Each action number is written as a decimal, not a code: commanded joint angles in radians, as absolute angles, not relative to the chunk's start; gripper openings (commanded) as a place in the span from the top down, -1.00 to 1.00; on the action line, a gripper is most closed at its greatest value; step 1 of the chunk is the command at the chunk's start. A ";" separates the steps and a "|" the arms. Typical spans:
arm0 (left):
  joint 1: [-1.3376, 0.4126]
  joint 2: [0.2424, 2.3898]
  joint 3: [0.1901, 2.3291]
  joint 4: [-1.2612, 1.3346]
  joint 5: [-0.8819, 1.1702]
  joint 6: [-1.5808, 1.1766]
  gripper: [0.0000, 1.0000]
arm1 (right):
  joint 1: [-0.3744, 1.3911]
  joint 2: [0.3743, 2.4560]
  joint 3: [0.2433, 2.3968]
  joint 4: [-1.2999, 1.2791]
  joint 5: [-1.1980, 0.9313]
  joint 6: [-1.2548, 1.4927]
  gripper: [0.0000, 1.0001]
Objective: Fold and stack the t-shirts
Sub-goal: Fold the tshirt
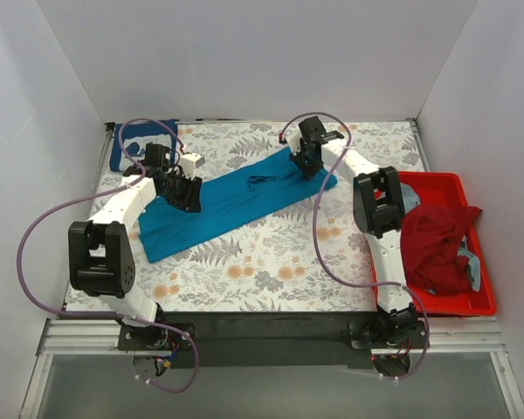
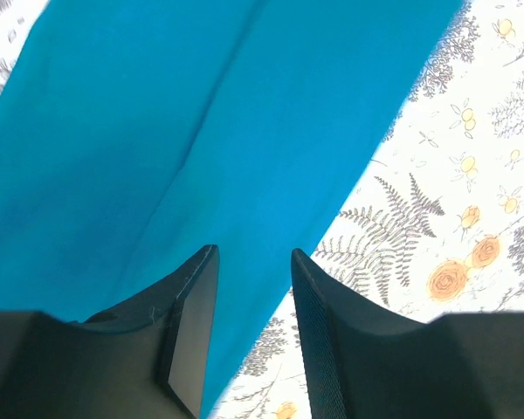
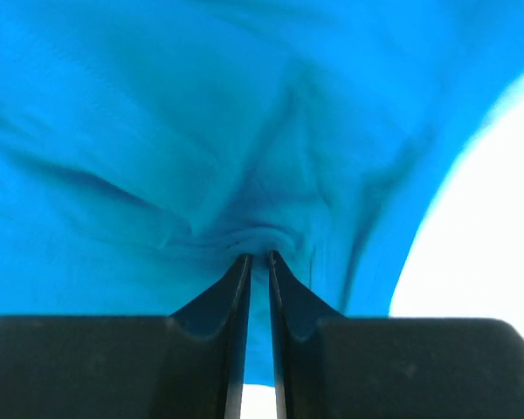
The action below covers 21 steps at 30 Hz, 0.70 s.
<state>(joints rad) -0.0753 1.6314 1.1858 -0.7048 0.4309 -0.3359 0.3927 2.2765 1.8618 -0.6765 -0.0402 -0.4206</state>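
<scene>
A teal-blue t-shirt (image 1: pixel 236 201) lies folded into a long strip, diagonal across the table. My right gripper (image 1: pixel 307 164) is shut on the shirt's far right end; in the right wrist view the teal cloth (image 3: pixel 244 157) bunches between the nearly closed fingers (image 3: pixel 255 257). My left gripper (image 1: pixel 185 194) is open over the strip's left part; in the left wrist view its fingers (image 2: pixel 253 257) hover above the cloth's (image 2: pixel 201 131) near edge, empty. A navy shirt (image 1: pixel 138 144) lies folded at the far left corner. A dark red shirt (image 1: pixel 437 244) and a pale blue-grey one (image 1: pixel 477 266) lie in the bin.
A red plastic bin (image 1: pixel 445 185) stands along the right edge of the table. The table wears a floral cloth (image 1: pixel 271 262). White walls enclose the back and both sides.
</scene>
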 commanded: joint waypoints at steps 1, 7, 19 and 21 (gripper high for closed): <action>-0.080 1.562 1.177 -0.718 0.480 -0.207 0.26 | 0.365 2.463 2.138 -0.583 0.126 -0.506 0.62; -0.169 1.594 1.138 -0.641 0.373 -0.120 0.34 | 0.365 2.308 2.150 -0.360 0.133 -0.537 0.46; -0.313 1.784 1.103 -0.580 0.123 -0.055 0.59 | 0.364 2.014 1.904 -0.382 0.048 -0.466 0.33; -0.346 1.795 1.083 -0.592 0.100 -0.048 0.59 | 0.359 2.000 1.895 -0.414 0.029 -0.457 0.33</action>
<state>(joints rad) -0.3080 1.7950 1.1210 -0.5808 0.1799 -0.0818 0.3603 2.0228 1.9247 -0.3725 0.0689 -0.4885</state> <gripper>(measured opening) 0.206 0.337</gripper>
